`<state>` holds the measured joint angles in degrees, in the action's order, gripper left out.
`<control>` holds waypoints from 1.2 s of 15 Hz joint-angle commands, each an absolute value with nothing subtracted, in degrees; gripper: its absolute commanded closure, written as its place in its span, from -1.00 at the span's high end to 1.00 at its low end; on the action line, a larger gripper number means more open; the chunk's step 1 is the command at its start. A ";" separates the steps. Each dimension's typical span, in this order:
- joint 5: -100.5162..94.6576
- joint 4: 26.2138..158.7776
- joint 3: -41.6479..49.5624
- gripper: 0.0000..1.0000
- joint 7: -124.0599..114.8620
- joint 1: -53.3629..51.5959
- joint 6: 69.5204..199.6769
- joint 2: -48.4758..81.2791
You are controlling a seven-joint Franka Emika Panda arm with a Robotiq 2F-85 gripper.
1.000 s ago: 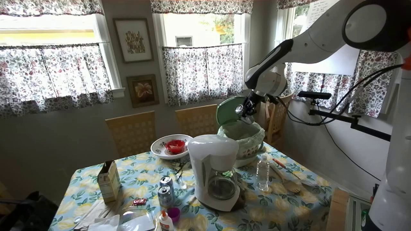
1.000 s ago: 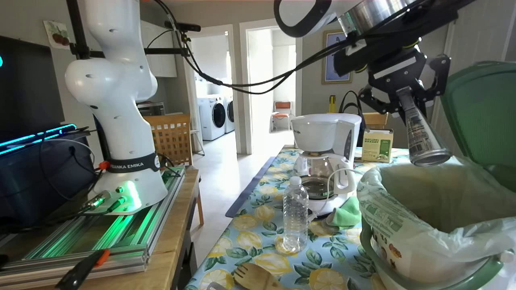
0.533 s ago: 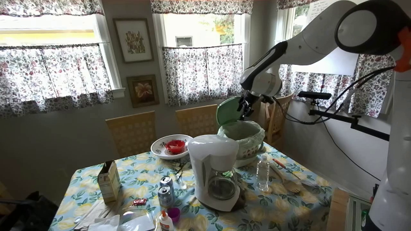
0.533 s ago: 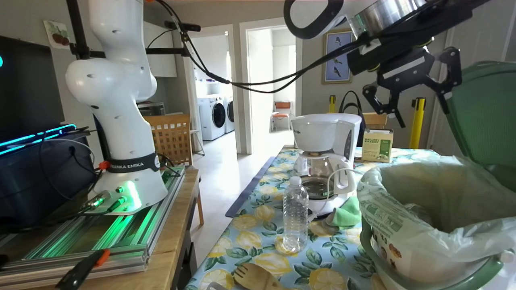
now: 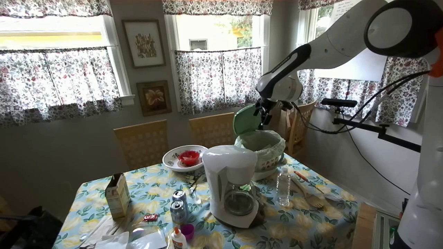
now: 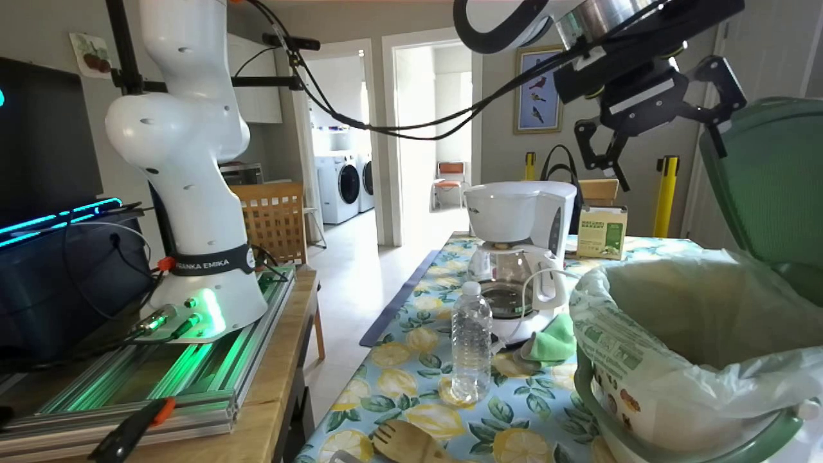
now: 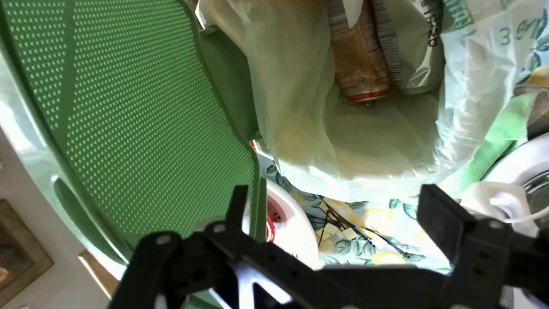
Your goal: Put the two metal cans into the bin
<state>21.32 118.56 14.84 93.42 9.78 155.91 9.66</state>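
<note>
Two metal cans (image 5: pixel 178 212) stand upright on the bench (image 5: pixel 148 181), one close behind the other, on a lemon-print cloth (image 6: pixel 395 379); whether they touch cannot be told. A white coffee maker (image 5: pixel 230 162) rises beside them, between the pair and the bin (image 5: pixel 268 164) in an exterior view. At the bin, the black fingers (image 7: pixel 439 221) are spread wide apart, higher than the bin's rim and near its raised green lid (image 6: pixel 765 180). A translucent bag (image 6: pixel 617 328) lines the bin and folds out over the edge; in the wrist view, an orange-brown cylinder (image 7: pixel 360 64) with a red rim lies inside, next to a pale printed item (image 7: pixel 416 60) only partly shown. A purple cup (image 5: pixel 187 231) and a white glue bottle (image 5: pixel 178 238) with an orange tip sit just in front of the cans in an exterior view, with an open-topped carton (image 5: pixel 117 199) farther left. A red dish (image 5: pixel 189 162) rests in a wide white bowl (image 5: pixel 169 160) back from the cans, and a clear plastic bottle (image 6: pixel 471 347) stands upright near the coffee maker in both exterior views, close to a wooden utensil (image 6: pixel 411 440) lying on the cloth.
</note>
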 commanded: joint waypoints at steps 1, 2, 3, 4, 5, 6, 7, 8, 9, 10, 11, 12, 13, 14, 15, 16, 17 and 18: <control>9.42 120.06 14.20 1.00 81.30 10.56 148.12 4.17; 6.92 119.78 14.02 1.00 78.35 10.49 144.69 2.88; 5.07 119.54 13.73 1.00 75.72 10.41 141.41 1.55; 3.69 119.35 13.39 1.00 73.42 10.30 138.34 0.06; 3.24 119.11 13.01 1.00 72.18 10.25 136.04 -1.15; 2.47 118.91 12.74 1.00 70.92 10.15 134.65 -2.32; 1.64 118.66 12.59 1.00 70.00 10.14 134.49 -3.29; 1.13 118.24 12.54 1.00 69.69 10.19 134.63 -3.89; 0.94 117.87 12.65 1.00 70.26 10.26 135.88 -4.18; 1.26 117.38 12.91 1.00 71.91 10.26 136.49 -4.27; 1.23 117.08 13.14 1.00 72.74 10.32 137.44 -4.33; 1.60 116.50 13.49 1.00 74.42 10.41 138.21 -3.97; 1.61 116.01 13.75 1.00 75.43 10.56 138.96 -3.63; 1.79 115.50 14.10 1.00 76.71 10.79 139.94 -3.21; 2.15 115.19 14.43 1.00 78.01 11.07 140.91 -2.75; 2.49 114.84 14.83 1.00 78.49 11.44 141.82 -2.16; 2.77 114.81 15.08 1.00 78.48 11.67 142.14 -2.03; 2.41 115.29 15.06 1.00 75.94 11.99 142.71 -2.36</control>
<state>2.95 116.27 14.68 77.06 11.10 141.15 -3.50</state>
